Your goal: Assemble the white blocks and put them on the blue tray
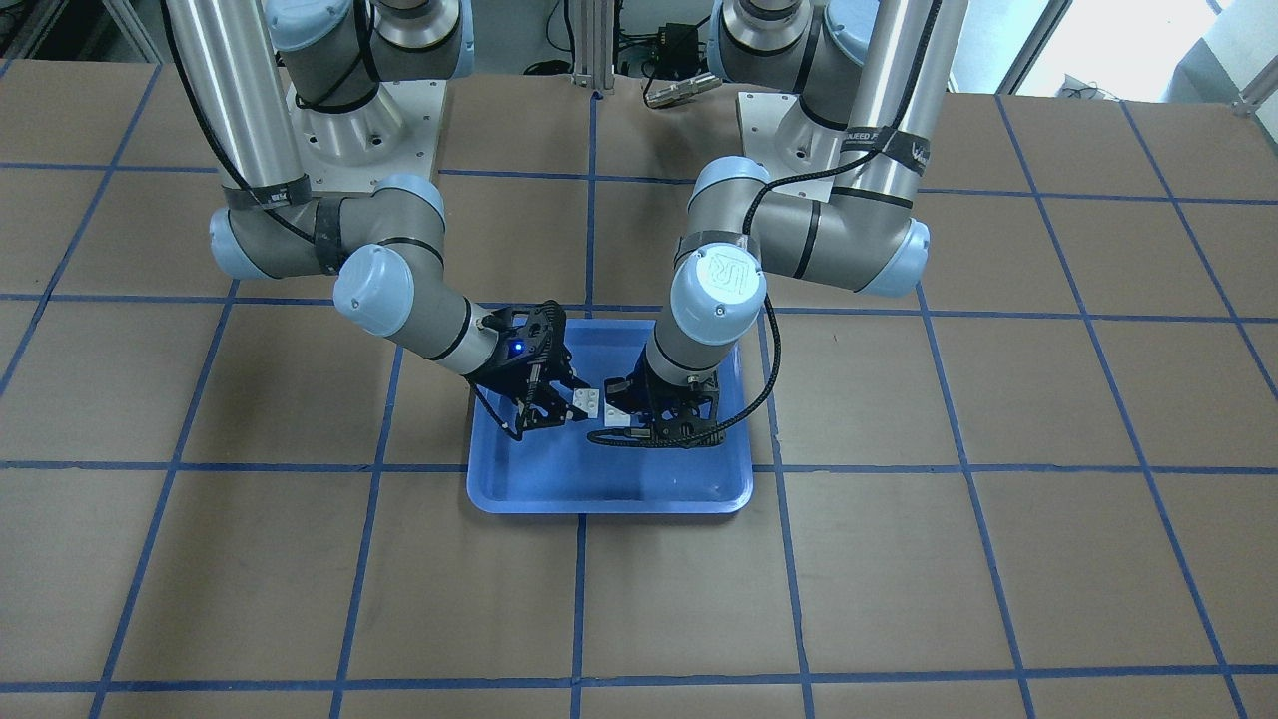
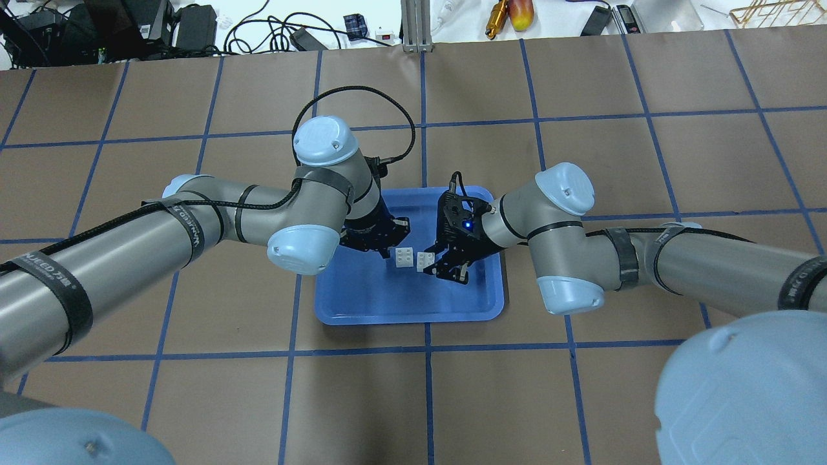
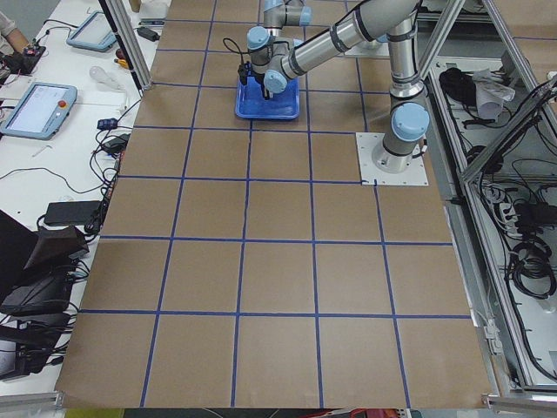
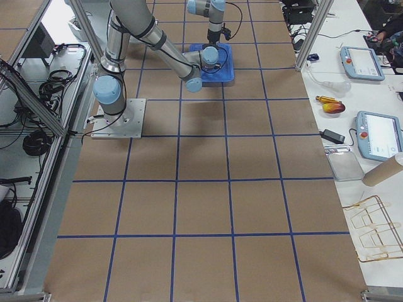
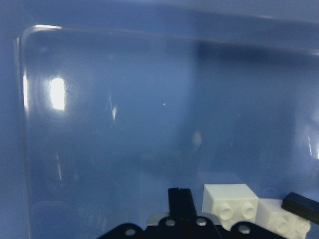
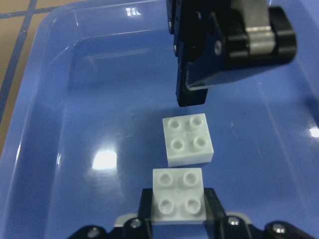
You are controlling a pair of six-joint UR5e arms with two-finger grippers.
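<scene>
Within tray (image 2: 362,307), near centre, both blocks show studs up; square, so no long axis. Held block (image 6: 178,198) is clamped betw. R gripper (image 6: 178,205) fingers. Loose block (image 6: 188,139) lies just beyond at 12 o'clock, slightly skewed, not touching it. L gripper (image 6: 192,94) points down at loose block's far edge; jaw state: shut. Overhead, L arm (image 2: 129,239) enters from 9 o'clock, R arm (image 2: 678,258) from 3, elbows bent.

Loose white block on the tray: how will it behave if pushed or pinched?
The loose white block looks like rigid moulded plastic with flat sides, so a pinch should hold. It seems small and light; on the glossy blue tray it would probably slide rather than tip.
</scene>
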